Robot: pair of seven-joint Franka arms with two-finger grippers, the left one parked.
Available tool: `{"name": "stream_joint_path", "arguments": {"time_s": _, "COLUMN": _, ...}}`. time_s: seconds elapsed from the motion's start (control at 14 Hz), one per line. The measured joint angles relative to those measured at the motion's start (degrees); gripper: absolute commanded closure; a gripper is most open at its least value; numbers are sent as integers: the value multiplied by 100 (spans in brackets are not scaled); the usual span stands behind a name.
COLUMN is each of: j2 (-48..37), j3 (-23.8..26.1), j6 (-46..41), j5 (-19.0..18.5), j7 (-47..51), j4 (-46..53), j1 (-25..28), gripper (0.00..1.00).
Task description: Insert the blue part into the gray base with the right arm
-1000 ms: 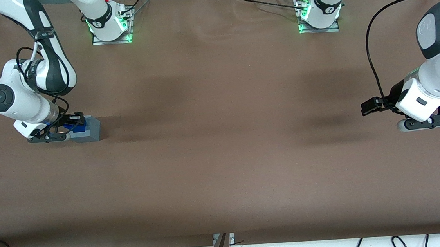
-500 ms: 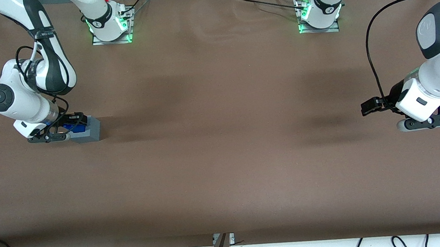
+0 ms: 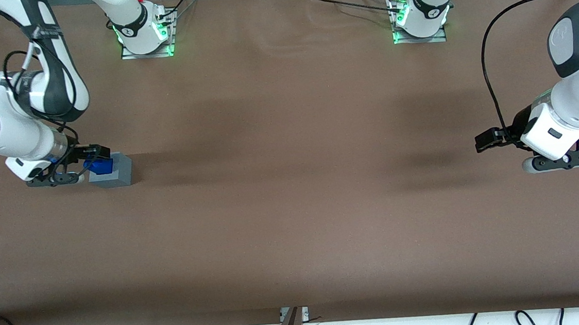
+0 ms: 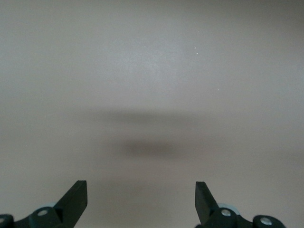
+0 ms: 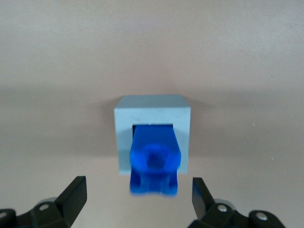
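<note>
Now hand (image 5: 135,199) is hovering spread wide, gripping nothing; blue part (image 5: 154,159) is sitting in gray base (image 5: 153,108) recess on tabletop (image 3: 293,208), directly under hand, apart from both fingers.

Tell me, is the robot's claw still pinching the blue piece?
Apart. The right wrist view shows the gripper open, bare table between each finger and the blue part in the gray base.

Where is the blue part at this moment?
The blue part stands in the gray base's recess, toward the working arm's end of the table. The gripper is open above it, fingers clear of it.
</note>
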Motion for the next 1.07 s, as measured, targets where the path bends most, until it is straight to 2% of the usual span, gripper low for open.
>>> {"name": "stream_joint_path", "arguments": {"time_s": 0.29, "j2": -204, "j3": 11, "j6": -1751, "j5": 4, "j7": 79, "j4": 1421, "j1": 11, "gripper": 1}}
{"name": "stream_joint_path", "arguments": {"time_s": 0.64, "j2": -258, "j3": 10, "j6": -3136, "j5": 58, "j7": 84, "j4": 2849, "j1": 13, "gripper": 1}}
{"name": "stream_joint_path", "arguments": {"time_s": 0.86, "j2": -309, "j3": 124, "j6": -3290, "j5": 59, "j7": 83, "j4": 3229, "j1": -38, "gripper": 1}}
{"name": "stream_joint_path", "arguments": {"time_s": 1.07, "j2": -336, "j3": 857, "j6": -2921, "j5": 58, "j7": 78, "j4": 3251, "j1": -786, "gripper": 1}}
